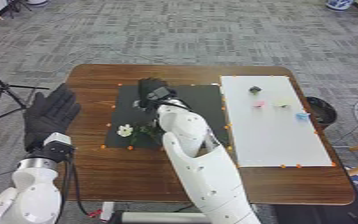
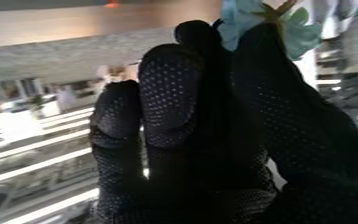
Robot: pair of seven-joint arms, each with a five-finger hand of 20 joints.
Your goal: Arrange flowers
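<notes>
We have a pale blue flower [image 2: 303,36] pinched in our right hand [image 1: 154,90], upper centre-left; left hand [image 1: 51,112], far left, open, empty. White flower [image 1: 125,130] on dark mat [image 1: 127,106], left of centre.

The right hand [image 2: 184,145] — black-gloved — pinches a pale blue flower [image 2: 303,39] at its fingertips.

Head view: high up, looks forward and down, far enough back for the whole worktop [image 1: 113,182] plus floor [image 1: 193,30] beyond. Right wrist view: very close, looks along the right hand [image 1: 152,89] toward the blurred room. Shared: that hand [image 2: 180,150].
</notes>
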